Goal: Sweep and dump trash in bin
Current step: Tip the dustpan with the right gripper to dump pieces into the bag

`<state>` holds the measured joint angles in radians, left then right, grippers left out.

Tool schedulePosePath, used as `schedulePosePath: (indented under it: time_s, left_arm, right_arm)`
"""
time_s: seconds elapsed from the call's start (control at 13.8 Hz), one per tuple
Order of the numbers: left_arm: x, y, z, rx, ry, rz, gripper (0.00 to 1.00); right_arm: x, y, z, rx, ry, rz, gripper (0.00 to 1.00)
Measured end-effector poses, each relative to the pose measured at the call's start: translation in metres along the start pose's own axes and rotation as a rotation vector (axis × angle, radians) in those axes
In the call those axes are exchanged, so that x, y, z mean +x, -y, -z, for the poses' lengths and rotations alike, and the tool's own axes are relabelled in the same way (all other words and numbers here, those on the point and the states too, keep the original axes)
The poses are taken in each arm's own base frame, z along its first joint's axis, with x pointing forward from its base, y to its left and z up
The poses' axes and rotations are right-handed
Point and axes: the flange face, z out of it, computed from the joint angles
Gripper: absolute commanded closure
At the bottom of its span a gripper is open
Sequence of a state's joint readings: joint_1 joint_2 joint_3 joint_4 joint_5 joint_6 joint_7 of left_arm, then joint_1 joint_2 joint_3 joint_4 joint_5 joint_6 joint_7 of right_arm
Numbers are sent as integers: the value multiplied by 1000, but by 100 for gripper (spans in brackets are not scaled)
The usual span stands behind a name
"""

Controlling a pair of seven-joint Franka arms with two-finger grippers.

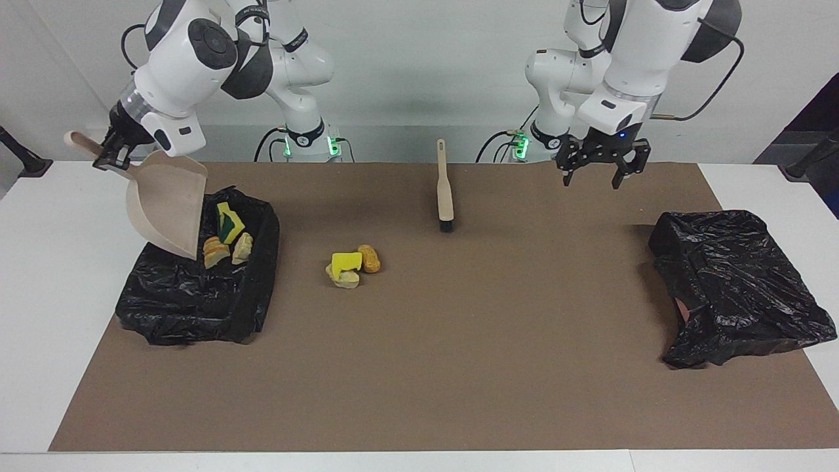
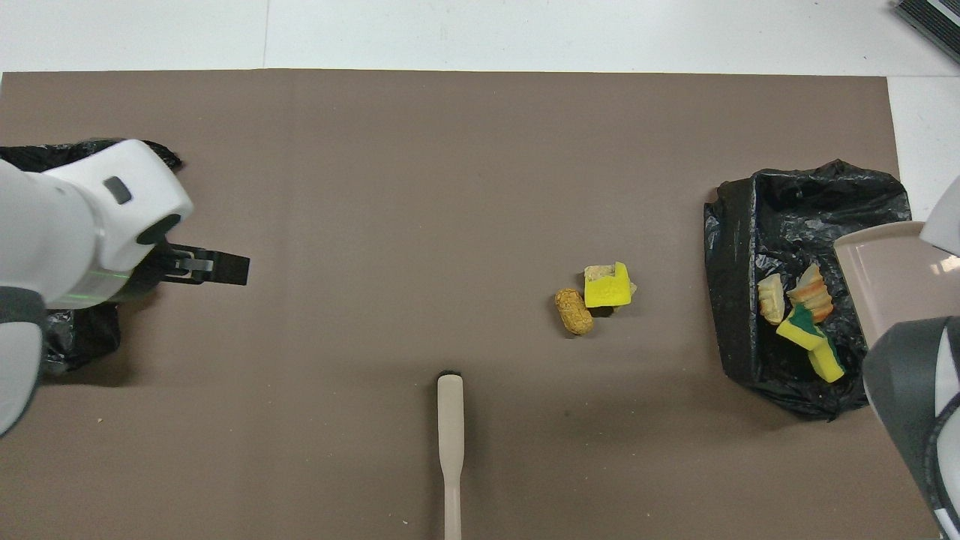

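Observation:
My right gripper [image 1: 105, 156] is shut on the handle of the beige dustpan [image 1: 167, 210], which hangs steeply tilted over the black-lined bin [image 1: 262, 262]. Two yellow, green-backed sponges [image 1: 227, 223] and two bread pieces [image 1: 215, 252] lie inside the bin [image 2: 731, 300]. More trash sits on the brown mat: a yellow sponge chunk [image 1: 345, 262], a brown roll [image 1: 371, 259] and a pale bread bit [image 1: 346, 280], also seen from overhead [image 2: 607, 287]. The beige brush [image 1: 445, 190] stands upright on the mat. My left gripper [image 1: 593, 176] hangs open and empty over the mat toward the left arm's end.
A second black plastic-lined container [image 1: 734, 282] sits at the left arm's end of the mat, partly under my left arm [image 2: 71, 341] in the overhead view. The brown mat [image 1: 459, 367] covers most of the white table.

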<state>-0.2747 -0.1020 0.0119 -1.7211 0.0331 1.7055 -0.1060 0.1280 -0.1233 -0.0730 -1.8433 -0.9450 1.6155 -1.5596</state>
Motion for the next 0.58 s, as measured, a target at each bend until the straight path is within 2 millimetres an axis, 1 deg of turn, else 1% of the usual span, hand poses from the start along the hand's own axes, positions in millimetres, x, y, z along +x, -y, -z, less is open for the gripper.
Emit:
schedulePosePath:
  time_s: [0.14, 0.22, 0.29, 0.36, 0.58]
  left_arm:
    - [1, 37, 25, 7, 14, 10, 0]
    - [1, 53, 36, 10, 21, 5, 0]
    - [3, 64, 44, 12, 29, 2, 0]
    - [6, 68, 48, 13, 42, -1, 0]
    - [19, 67, 49, 8, 84, -8, 0]
  right_arm:
    - [0, 6, 25, 2, -2, -89, 100]
    - [4, 8, 32, 7, -40, -146, 100]
    - [12, 9, 36, 20, -100, -207, 100]
    - [20, 9, 37, 33, -162, -272, 100]
    - [41, 9, 43, 100, -334, -501, 100]
